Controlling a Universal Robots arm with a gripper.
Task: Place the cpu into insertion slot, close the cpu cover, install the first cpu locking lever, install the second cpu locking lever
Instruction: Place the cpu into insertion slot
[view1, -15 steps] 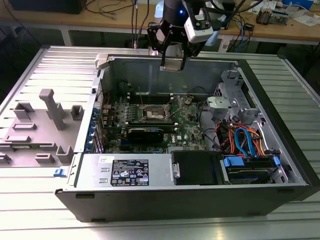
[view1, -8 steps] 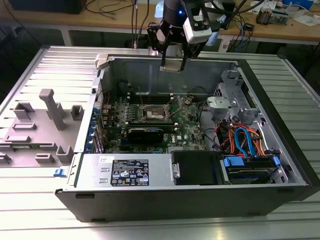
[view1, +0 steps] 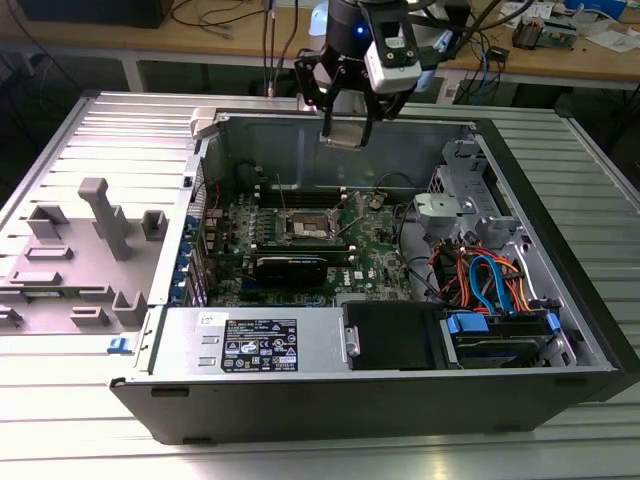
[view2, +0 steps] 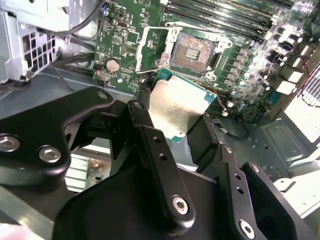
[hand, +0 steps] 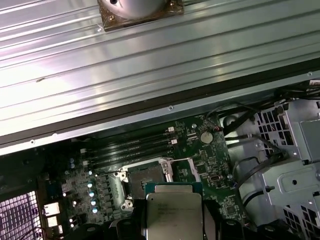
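The black gripper (view1: 346, 128) is clamped on the cpu (view2: 175, 107), a flat square chip with a dull grey metal top and green edging, holding it level above the open computer case (view1: 560, 300), well apart from the bare insertion slot (view2: 192, 52).

A ribbed metal table (view1: 60, 440) fronts a cluttered wooden bench (view1: 150, 45).

cpu (view2: 177, 112) edges behind fingers (view2: 147, 132)
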